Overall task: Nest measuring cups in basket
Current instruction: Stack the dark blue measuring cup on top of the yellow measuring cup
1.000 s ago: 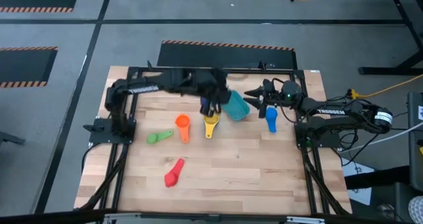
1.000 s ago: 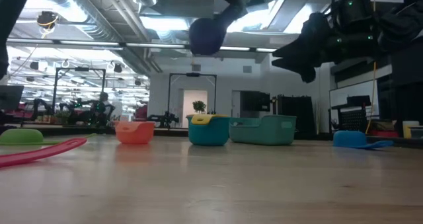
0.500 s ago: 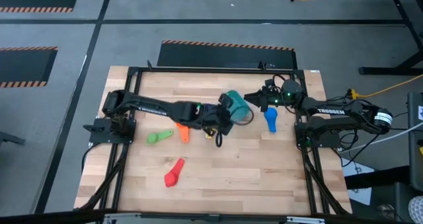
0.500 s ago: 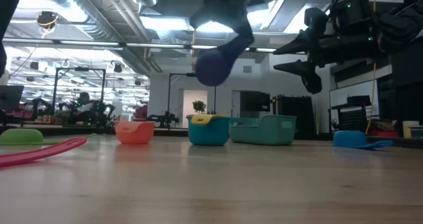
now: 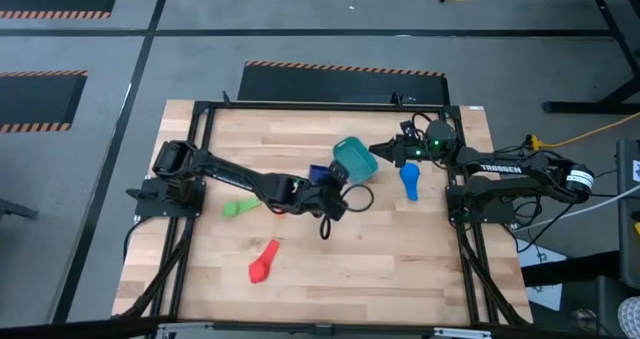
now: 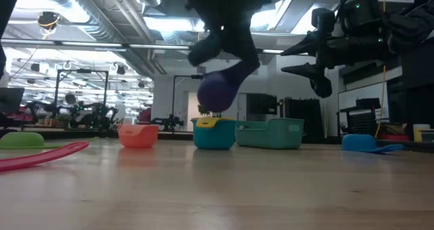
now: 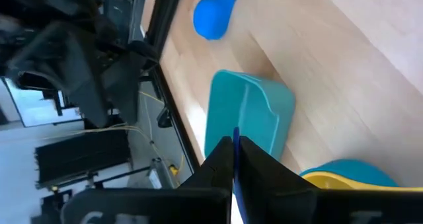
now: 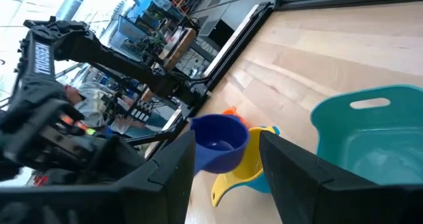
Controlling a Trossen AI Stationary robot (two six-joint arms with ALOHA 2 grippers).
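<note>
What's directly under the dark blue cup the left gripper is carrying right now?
The dark blue cup, held by the left gripper, hangs above the yellow cup, nested in a teal cup. The yellow cup's inside is hidden.

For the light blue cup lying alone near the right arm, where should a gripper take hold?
Grip the light blue cup by its flat handle, coming straight down from above: it lies apart from the basket, its handle pointing toward the table's near edge, thin enough for the jaws.
</note>
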